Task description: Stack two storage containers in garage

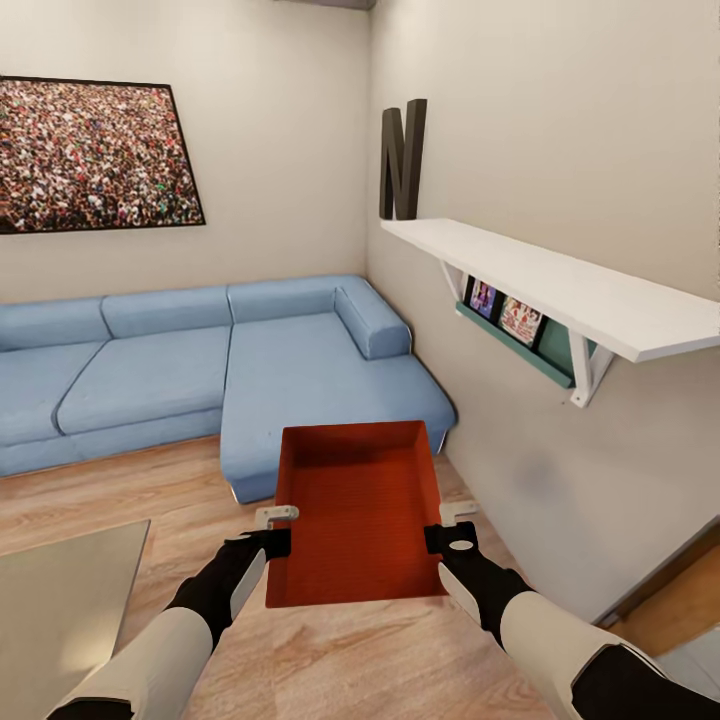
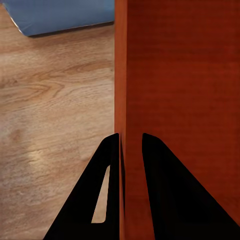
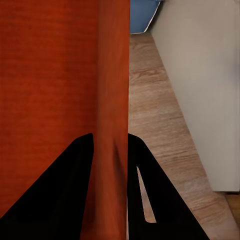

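Both arms reach forward over the wood floor (image 1: 400, 650), before the blue sofa (image 1: 250, 370). Storage container (image 1: 358, 510) held aloft between them (empty, ribbed base). Left gripper (image 2: 131, 145) clamps its left wall; right gripper (image 3: 111, 142) clamps its right wall.

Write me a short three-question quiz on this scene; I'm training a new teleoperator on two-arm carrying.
1. True or false: the storage container rests on the sofa.
2. Which walls do the jaws of the left gripper and right gripper clamp?
A. the long side walls
B. the end walls
3. What floor lies below the container?

Key:
1. False; both grippers hold it in the air.
2. A.
3. Light wood planks.
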Controlling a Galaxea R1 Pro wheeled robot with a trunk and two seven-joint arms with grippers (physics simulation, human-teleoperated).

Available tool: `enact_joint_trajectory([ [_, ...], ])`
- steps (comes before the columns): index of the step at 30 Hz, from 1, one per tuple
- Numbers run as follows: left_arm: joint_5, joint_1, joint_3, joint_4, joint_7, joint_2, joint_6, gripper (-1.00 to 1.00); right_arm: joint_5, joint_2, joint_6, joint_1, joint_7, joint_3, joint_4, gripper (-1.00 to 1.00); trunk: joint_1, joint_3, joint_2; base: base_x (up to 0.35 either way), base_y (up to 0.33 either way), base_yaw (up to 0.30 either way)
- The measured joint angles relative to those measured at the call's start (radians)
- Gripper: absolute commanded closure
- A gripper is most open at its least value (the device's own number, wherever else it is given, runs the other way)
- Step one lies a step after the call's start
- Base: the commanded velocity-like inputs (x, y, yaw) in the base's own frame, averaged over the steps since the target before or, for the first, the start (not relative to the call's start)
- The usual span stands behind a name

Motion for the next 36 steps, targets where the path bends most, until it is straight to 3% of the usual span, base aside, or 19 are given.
enact_joint_trajectory([
  [36,-0.002,0.0,0.001,0.0,0.0,0.0,0.0,1.0,0.002,0.0,0.0,0.0,0.001,-0.001,0.001,1.0,0.0,0.058,0.0,0.0,0.0,0.0],
])
